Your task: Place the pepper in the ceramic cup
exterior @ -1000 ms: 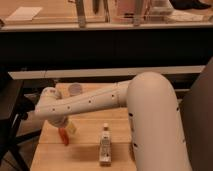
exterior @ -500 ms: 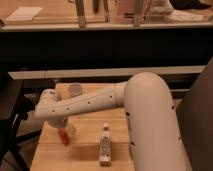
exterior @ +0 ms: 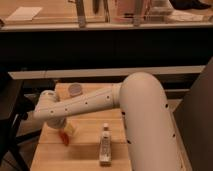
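Hand (exterior: 63,128) directly above pepper (exterior: 64,138), over table (exterior: 82,152)

We see the white arm (exterior: 85,102) reaching leftward over a wooden table (exterior: 85,156). Its gripper (exterior: 67,130) hangs under the wrist at the table's left side, right at the orange-red pepper (exterior: 64,138). The white cup (exterior: 75,90) stands near the far edge, just behind the arm. A white bottle (exterior: 105,146) sits nearer the front, right of the pepper and apart from it.
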